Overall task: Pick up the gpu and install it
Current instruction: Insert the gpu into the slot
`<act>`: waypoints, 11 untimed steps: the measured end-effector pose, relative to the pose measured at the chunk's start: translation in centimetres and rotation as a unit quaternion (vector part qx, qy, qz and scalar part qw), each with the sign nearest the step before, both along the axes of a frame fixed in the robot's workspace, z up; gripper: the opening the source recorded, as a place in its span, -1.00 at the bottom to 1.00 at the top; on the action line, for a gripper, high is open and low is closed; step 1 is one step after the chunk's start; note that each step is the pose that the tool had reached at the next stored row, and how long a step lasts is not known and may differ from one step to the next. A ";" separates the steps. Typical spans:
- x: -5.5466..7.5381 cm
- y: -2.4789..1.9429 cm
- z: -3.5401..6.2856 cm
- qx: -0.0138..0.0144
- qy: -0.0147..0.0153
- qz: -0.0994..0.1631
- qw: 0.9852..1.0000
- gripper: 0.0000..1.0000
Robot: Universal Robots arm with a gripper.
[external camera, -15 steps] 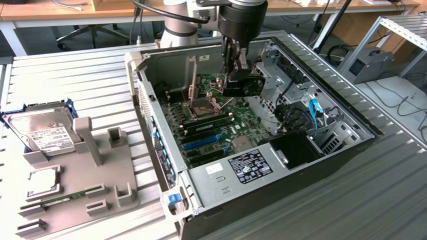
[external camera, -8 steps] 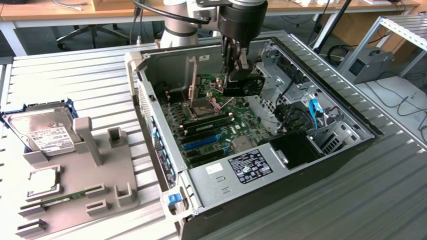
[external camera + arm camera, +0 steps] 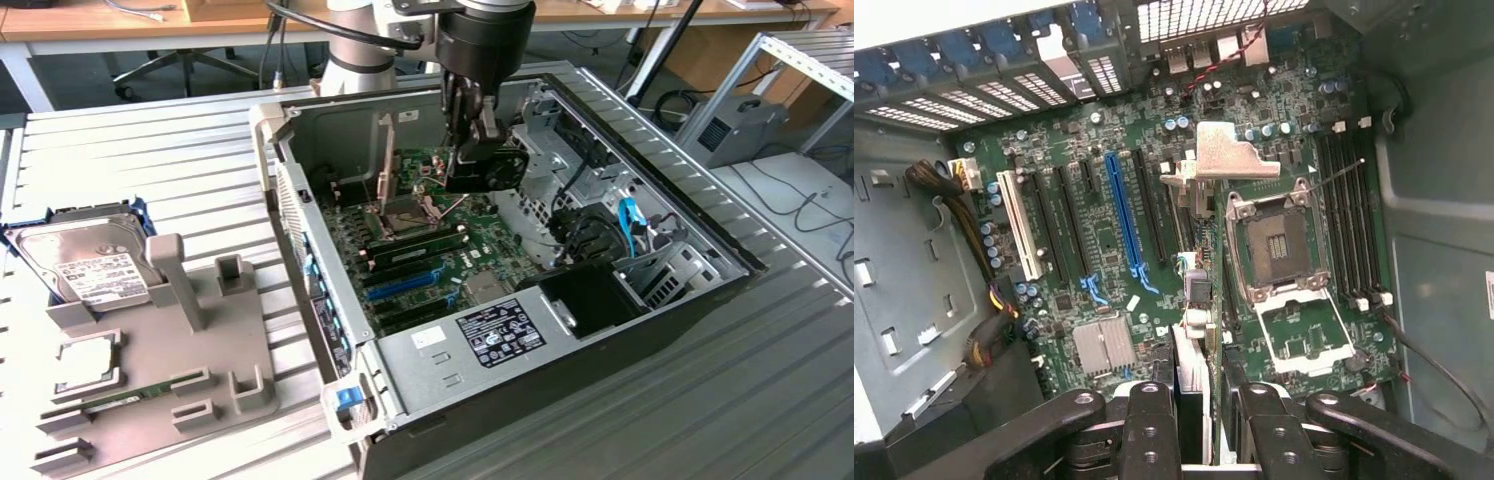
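Farthest left in the exterior view: a silver hard drive (image 3: 87, 265) with a white label stands on edge in a blue bracket at the edge of a grey moulded plastic tray (image 3: 200, 340).
Tray contents: a square silver processor chip (image 3: 83, 362) sits near a narrow green memory stick (image 3: 127, 395) that lies in a groove.
Desk: a ribbed grey metal desk (image 3: 160, 150) carries the tray and, apart from it, the case.
Case: an open black-and-grey metal computer case (image 3: 274, 130) lies on its side, with a green motherboard (image 3: 487, 235) facing up inside it.
Near corner of the case: a grey metal power supply (image 3: 454, 360) with a black label on top.
Claw: the black two-fingered claw (image 3: 470, 140) hangs down into the case and is closed on the card.
Task's thing: the gpu (image 3: 487, 168), a thin flat card with a black fan block on one face, is held upright under the claw. It is over the motherboard, towards the back of the case.
Wrist view: the gpu (image 3: 1192, 365) shows edge-on between the two fingers of the claw (image 3: 1201, 395). It hangs between the long blue slot (image 3: 1122, 215) and the open silver processor socket (image 3: 1274, 245). I cannot tell whether its lower edge touches the board.
Right of the card: a bright blue cable (image 3: 627, 225) runs through the drive bay.
Far right: a grey vented box (image 3: 741, 125) stands on a neighbouring surface.
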State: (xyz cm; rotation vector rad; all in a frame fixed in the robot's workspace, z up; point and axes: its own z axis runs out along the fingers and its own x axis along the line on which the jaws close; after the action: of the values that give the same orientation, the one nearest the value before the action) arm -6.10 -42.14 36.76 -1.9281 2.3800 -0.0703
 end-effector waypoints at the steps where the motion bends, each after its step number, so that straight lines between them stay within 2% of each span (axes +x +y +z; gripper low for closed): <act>1: 0.0 0.00 0.00 0.000 0.000 0.001 1.000 -0.41; 11: 0.0 0.00 0.00 0.000 0.000 0.015 1.000 -0.41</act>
State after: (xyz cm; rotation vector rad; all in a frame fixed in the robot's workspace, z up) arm -6.10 -42.14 36.76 -1.9642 2.3495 -0.0684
